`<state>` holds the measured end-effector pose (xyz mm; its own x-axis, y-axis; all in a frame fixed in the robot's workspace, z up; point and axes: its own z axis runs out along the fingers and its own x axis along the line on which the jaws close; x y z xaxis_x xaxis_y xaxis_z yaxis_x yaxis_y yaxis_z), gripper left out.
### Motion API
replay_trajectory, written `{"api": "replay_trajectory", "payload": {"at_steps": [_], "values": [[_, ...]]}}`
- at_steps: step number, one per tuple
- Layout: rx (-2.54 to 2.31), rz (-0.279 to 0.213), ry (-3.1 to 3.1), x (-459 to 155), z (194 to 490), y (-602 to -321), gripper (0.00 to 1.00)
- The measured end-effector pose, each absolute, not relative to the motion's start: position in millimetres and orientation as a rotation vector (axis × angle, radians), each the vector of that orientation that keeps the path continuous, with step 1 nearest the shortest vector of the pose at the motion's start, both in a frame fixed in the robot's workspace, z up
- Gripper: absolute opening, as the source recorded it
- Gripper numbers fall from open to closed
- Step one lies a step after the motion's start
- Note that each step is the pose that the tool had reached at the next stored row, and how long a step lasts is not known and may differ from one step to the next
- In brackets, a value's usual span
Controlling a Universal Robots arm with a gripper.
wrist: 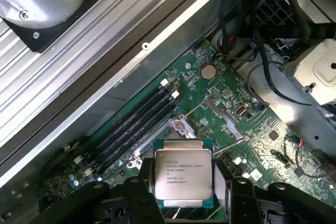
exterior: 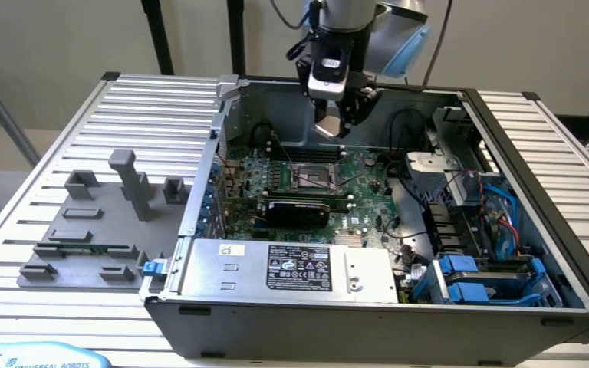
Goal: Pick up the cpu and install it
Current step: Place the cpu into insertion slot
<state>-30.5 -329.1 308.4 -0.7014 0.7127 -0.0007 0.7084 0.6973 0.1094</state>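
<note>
Slatted table [exterior: 90,130]; open computer case [exterior: 376,326] | arm [exterior: 351,11] upright over motherboard [exterior: 361,184] | claw [exterior: 333,123] pinching cpu [wrist: 182,176] near socket [exterior: 310,178]

cpu [wrist: 182,176] lid: matt brushed metal; mobo [wrist: 262,129] glossy green; table [exterior: 162,100] ribbed alu.

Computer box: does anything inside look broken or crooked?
Nothing looks broken or spilled. The cpu sits straight between the fingers, held above the motherboard near the black socket.
</note>
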Motion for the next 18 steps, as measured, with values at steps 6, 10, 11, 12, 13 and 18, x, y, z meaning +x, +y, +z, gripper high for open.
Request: {"api": "replay_trajectory", "payload": {"at_steps": [6, 10, 11, 12, 13, 18], "values": [[1.348, 0.152, 2.78, -30.5, 302.9, -329.1, 0.55], [1.448, 0.149, 2.725, -30.5, 299.2, -329.1, 0.55], [1.472, 0.148, 2.712, -30.5, 298.2, -329.1, 0.55], [1.496, 0.148, 2.697, -30.5, 297.3, -329.1, 0.55], [1.519, 0.147, 2.683, -30.5, 296.5, -329.1, 0.55], [1.637, 0.143, 2.608, -30.5, 292.3, -329.1, 0.55]]}}
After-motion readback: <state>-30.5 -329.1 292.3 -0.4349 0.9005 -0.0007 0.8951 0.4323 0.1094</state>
